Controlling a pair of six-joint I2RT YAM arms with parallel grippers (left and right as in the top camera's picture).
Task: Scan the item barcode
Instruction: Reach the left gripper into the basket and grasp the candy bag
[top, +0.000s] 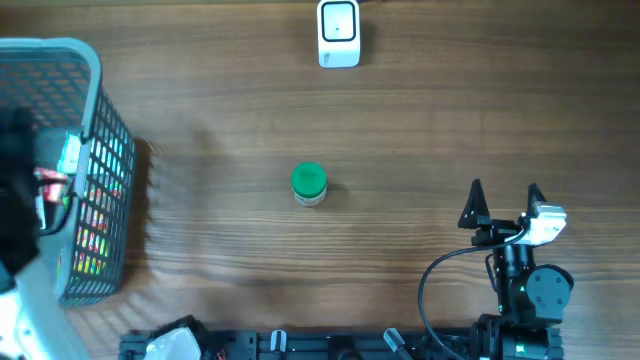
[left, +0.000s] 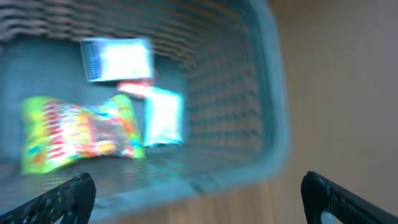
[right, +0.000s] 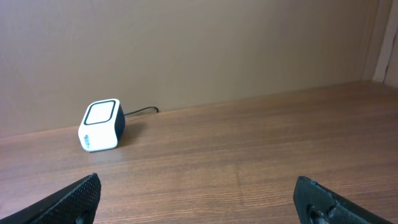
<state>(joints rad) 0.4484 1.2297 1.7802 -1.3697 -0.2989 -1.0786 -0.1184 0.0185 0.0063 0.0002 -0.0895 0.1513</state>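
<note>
the brown wooden table (top: 430, 120) has wide bare room across its middle and right side. its left edge is taken up by the blue-grey plastic mesh basket (top: 95, 110), whose right wall slants out toward the middle. at the far edge, touching nothing, sits the white box-shaped barcode scanner (top: 339, 33), with its dark-framed window on the upper face and a cable running off behind it.

the green-lidded round jar (top: 308, 183) stands alone near the table's middle, well apart from the basket, the scanner and both grippers, with bare wood on every side. it is upright: its long axis runs straight up, the lid faces the overhead camera, and a little of the pale body shows below the lid. its barcode cannot be made out.

the right gripper (top: 505, 195) hovers near the right front, jaws spread wide and empty, fingertips pointing toward the far edge, with the jar well to its left.

the left gripper (left: 199, 202) hangs over the basket, jaws wide apart and holding nothing. that view is blurred. on the basket floor lie a yellow, green and red snack packet (left: 78, 134), a white and blue box (left: 118, 59) and a pale teal packet (left: 163, 116), close together.
</note>
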